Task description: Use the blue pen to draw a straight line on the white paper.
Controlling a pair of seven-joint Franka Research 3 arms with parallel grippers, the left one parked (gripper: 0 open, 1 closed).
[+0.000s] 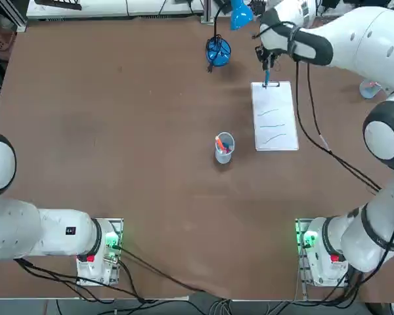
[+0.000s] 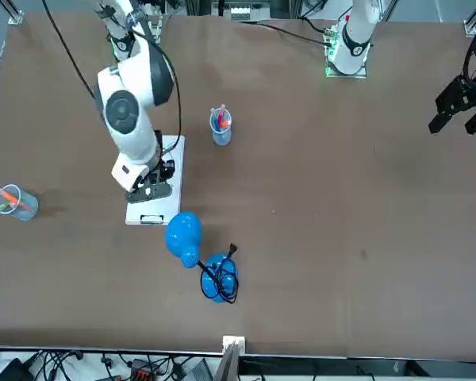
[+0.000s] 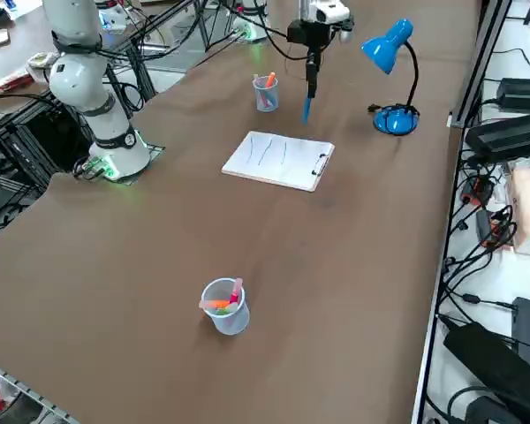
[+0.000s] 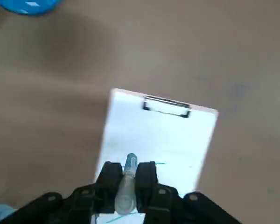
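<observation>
Holding the pen [image 3: 306,107] upright above the clip end of the paper [image 1: 276,125], the right hand [image 4: 129,173] is clenched on the pen's barrel, fingers [image 4: 111,175] pressed against it on both sides in the wrist view. The tip points down and, judging from the side view, hangs in the air well clear of the sheet, so no line is being drawn yet.

Several things could go wrong from here. The pen sits near the metal clip [image 4: 166,106]; if the hand comes down where it is now, the tip may land on or just beside the clip and skid or jam instead of marking paper. A descent that is too hard could push the thin pen up through the fingers or tilt it, and a tilted tip would drag unevenly. Too light a touch would leave a broken stroke. The paper seems to lie loose on the worktop [image 1: 131,131], so a dragging tip could also slide the whole sheet. A few slanted strokes [image 1: 273,125] already mark the sheet, and a new line could cross them.

The paper lies flat below the hand, stretching from the clip back toward the robot's base. A cup [image 1: 224,147] of pens stands to its left, and the blue lamp [image 1: 218,51] is further off, past the clip end.
</observation>
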